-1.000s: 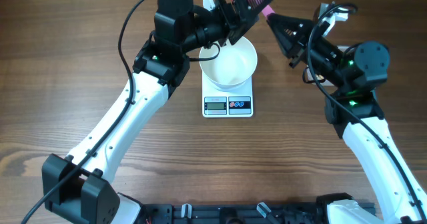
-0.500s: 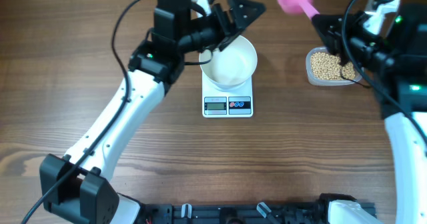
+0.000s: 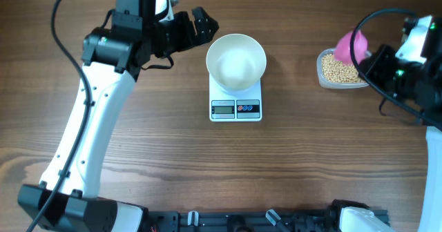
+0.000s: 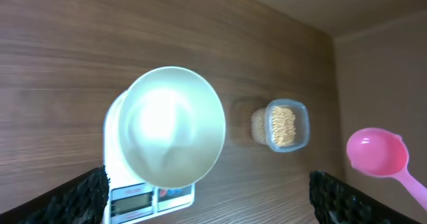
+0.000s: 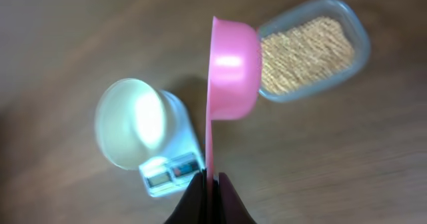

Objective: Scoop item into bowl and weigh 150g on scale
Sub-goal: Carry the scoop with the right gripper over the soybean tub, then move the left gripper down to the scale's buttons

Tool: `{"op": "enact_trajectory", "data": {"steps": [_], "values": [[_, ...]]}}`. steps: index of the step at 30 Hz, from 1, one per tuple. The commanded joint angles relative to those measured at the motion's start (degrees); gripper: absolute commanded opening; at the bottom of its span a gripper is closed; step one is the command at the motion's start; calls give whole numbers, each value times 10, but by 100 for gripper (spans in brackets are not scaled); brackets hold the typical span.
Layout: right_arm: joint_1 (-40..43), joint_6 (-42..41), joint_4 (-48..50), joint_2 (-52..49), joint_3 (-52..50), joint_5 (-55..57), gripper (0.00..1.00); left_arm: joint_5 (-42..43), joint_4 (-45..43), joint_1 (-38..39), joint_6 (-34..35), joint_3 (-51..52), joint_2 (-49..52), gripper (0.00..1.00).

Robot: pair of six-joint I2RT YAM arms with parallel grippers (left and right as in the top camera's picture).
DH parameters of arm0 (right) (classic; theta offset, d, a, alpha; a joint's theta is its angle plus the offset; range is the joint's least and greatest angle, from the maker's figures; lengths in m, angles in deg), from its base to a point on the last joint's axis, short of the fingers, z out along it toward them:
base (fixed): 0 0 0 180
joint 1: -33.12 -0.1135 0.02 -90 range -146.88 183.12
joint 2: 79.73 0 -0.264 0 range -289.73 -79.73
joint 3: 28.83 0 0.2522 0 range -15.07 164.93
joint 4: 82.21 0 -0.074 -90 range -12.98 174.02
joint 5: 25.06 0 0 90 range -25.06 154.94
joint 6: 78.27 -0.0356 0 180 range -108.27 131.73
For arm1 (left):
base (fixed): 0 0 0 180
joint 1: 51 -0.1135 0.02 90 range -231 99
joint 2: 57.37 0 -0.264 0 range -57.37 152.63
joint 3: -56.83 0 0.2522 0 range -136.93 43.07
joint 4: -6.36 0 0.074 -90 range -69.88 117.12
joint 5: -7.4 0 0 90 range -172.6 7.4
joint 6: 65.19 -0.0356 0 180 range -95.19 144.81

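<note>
At the left of the wooden counter (image 3: 290,163), the left end effector (image 3: 200,30) is seen with its fingers spread wide apart, nothing between them. It is held above the counter just to the left of the bowl (image 3: 236,61) and clear of it. The round white bowl is seated on the scale (image 3: 236,109), whose display and button panel are left uncovered along the near edge. In the overhead view only the bowl's plain white inside is seen.

Further right, well apart from the scale, a clear tub (image 3: 342,70) is set on the counter, and the beans (image 5: 303,51) are contained in it as a tan layer. A pink scoop (image 3: 349,45) is held over the tub, turned on its edge in the right wrist view. It does not touch the beans. The scoop's thin handle is clamped between the closed fingers of the right end effector (image 5: 211,201).
</note>
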Motion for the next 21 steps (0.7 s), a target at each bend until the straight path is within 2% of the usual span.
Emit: {"op": "enact_trajectory", "data": {"steps": [1, 2, 4, 5, 6, 10, 15, 17, 18, 21], "values": [[3, 19, -43, -4, 9, 40, 4, -21, 37, 0, -41, -5, -5, 99], [3, 18, -51, -4, 9, 41, 4, -21, 47, 0, -41, -5, -5, 97], [3, 19, -49, -4, 9, 57, 4, -21, 68, 0, -43, -5, -5, 86], [3, 19, -43, -4, 9, 70, 4, -21, 77, 0, -49, -5, -5, 73], [3, 25, -33, -4, 9, 92, 4, -21, 95, 2, -66, -5, -5, 64], [3, 57, -2, -4, 9, 144, 4, -19, 169, 25, -104, 1, -4, 60], [2, 56, 18, -4, 9, 147, 5, -19, 212, 74, -105, 22, -1, 31], [2, 61, 26, -4, 9, 147, 5, -19, 212, 97, -105, 44, -1, 23], [2, 71, 30, -4, 9, 147, 4, -19, 211, 107, -105, 55, -1, 6], [2, 81, 35, -4, 9, 170, 4, -44, 183, 140, -101, 110, -1, 4]]}}
